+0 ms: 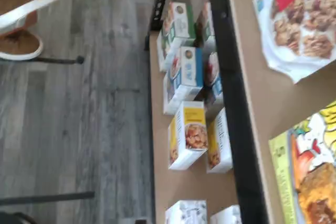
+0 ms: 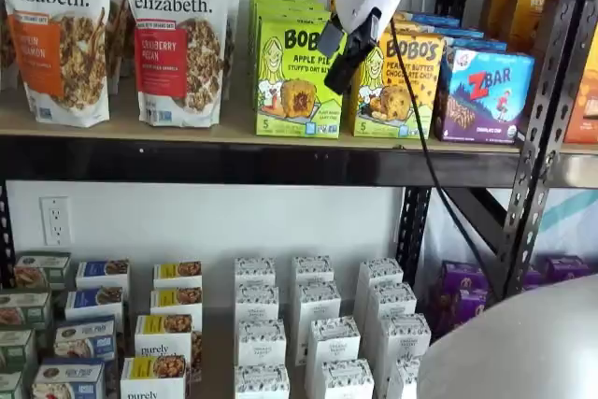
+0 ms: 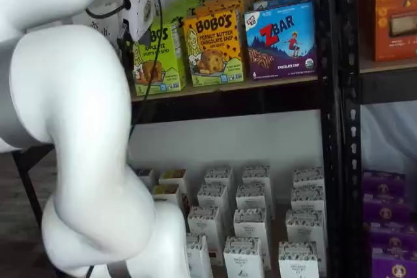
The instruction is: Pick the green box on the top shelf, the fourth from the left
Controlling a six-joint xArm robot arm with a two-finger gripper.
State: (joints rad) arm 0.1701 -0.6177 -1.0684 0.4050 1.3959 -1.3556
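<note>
The green Bobo's Apple Pie box [image 2: 297, 75] is being seen upright on the top shelf [image 2: 234, 128], at the front of its row, in both shelf views. Just beside it, touching or nearly so, the yellow-orange Bobo's peanut butter box [image 2: 400, 86] is being shown, with the blue Zbar box [image 2: 484, 95] beyond that. On the green box's other side, the Purely Elizabeth cranberry pecan bag [image 2: 177, 35] is being displayed. The hand [image 2: 344, 55] is being held tilted in front of the seam between the green box and the peanut butter box; its black fingers are being seen side-on, so whether they are parted cannot be told, and nothing is being gripped. Below the green box, the lower level is being filled with small white cartons [image 2: 313, 324].
</note>
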